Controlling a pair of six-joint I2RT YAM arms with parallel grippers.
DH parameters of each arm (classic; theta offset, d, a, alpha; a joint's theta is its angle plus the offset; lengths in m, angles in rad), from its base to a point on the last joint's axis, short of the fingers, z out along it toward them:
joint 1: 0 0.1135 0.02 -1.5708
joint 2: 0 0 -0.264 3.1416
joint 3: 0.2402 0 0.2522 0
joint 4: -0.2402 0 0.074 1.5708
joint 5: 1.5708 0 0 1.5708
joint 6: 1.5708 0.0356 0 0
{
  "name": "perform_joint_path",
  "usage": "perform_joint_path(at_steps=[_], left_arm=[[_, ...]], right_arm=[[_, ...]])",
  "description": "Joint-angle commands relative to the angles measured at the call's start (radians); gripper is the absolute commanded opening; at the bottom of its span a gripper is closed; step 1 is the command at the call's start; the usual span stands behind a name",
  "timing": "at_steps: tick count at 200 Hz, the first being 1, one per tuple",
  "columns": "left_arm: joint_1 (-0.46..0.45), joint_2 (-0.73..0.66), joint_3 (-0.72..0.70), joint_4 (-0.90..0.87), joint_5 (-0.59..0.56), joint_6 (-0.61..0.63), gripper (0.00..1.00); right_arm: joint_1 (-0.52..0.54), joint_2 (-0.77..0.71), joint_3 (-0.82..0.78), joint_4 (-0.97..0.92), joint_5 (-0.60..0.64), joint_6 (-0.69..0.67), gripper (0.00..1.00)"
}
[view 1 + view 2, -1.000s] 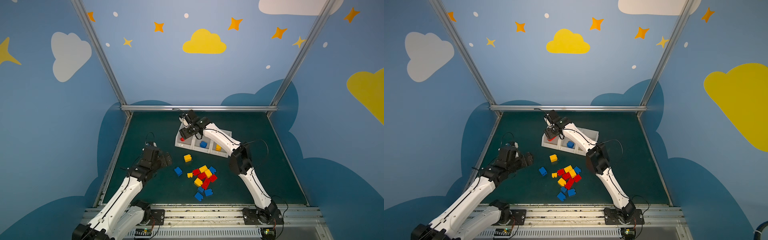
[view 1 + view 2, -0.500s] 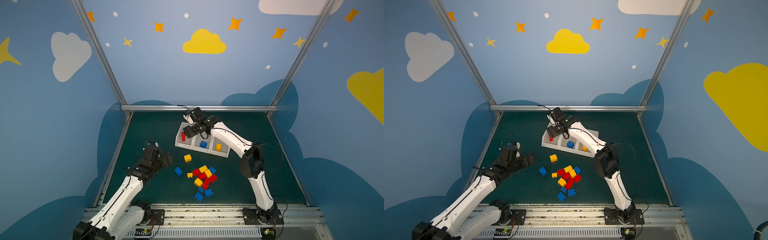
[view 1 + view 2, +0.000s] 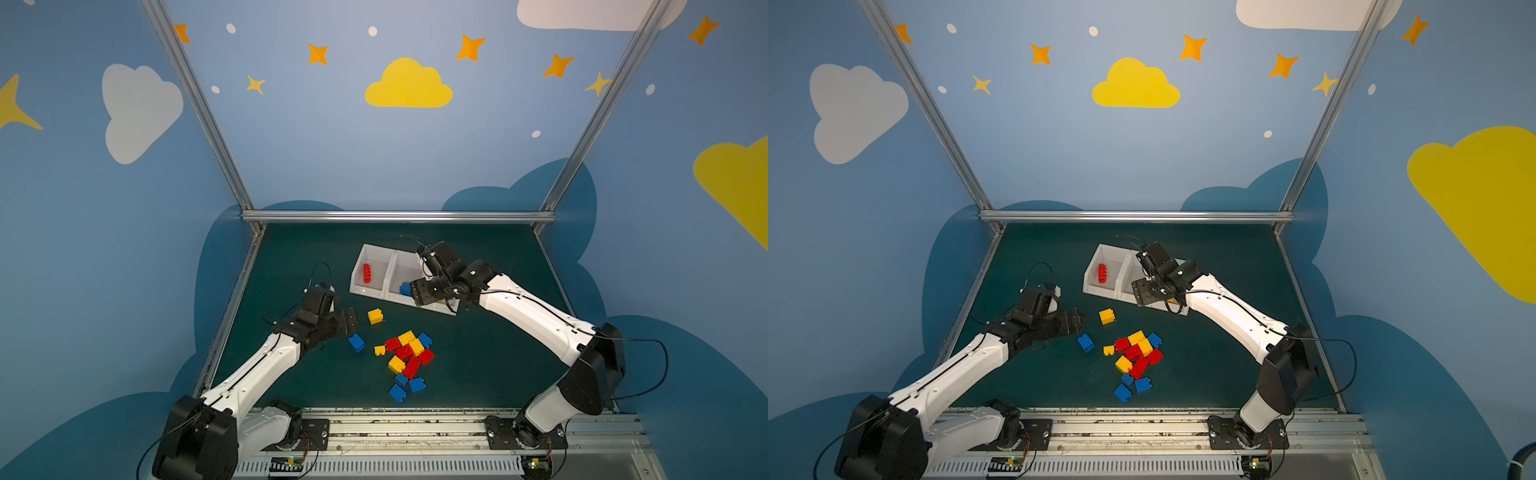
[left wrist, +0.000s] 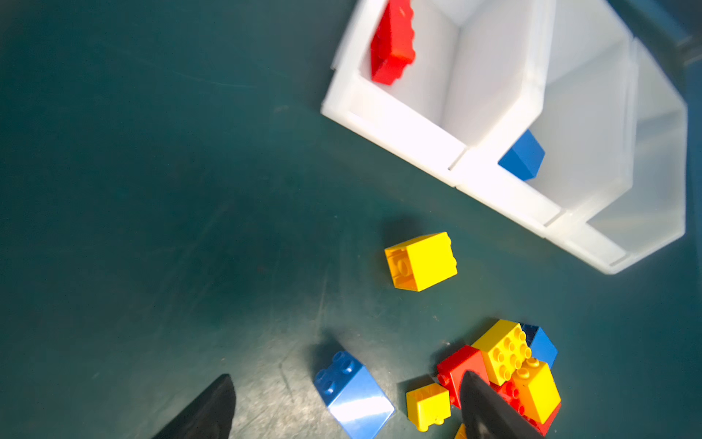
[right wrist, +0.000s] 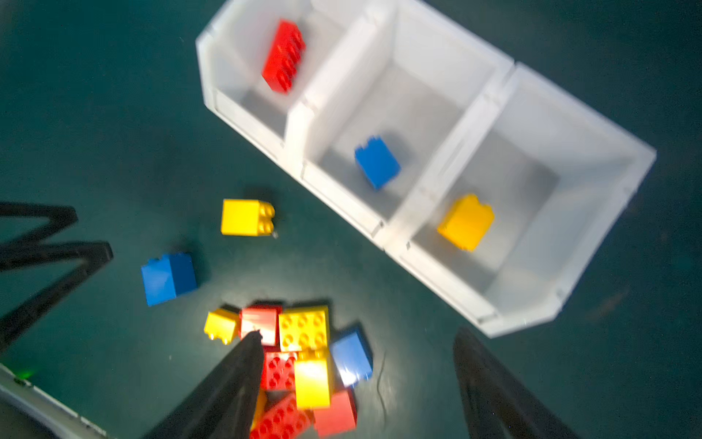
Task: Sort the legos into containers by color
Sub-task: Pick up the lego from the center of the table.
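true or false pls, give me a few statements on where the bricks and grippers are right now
1. A red brick lies in an end bin. True.
2. The middle bin holds a blue brick and a yellow one. False: the yellow brick has the other end bin to itself.
3. The left gripper grips a brick. False: it is open, and the loose blue brick lies on the mat.
4. A lone yellow brick lies between the pile and the bins. True.
5. The right gripper is open and empty. True.
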State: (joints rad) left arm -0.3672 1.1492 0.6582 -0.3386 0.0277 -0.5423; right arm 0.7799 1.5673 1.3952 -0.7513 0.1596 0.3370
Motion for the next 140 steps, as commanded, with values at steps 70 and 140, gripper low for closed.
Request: perform_joint_path(at_steps=[70,140], left_arm=[[-0.112,0.312,0.203,-0.001,0.015,0.012,0.91],[-0.147,0.553,0.376,-0.053,0.012,0.013,0.89]], right_arm=[[-0.003,-0.191,-0.277,-0.105,0.056,0.301,0.78],[-0.004,-0.191,-0.253,-0.088,0.006,0.3,0.77]])
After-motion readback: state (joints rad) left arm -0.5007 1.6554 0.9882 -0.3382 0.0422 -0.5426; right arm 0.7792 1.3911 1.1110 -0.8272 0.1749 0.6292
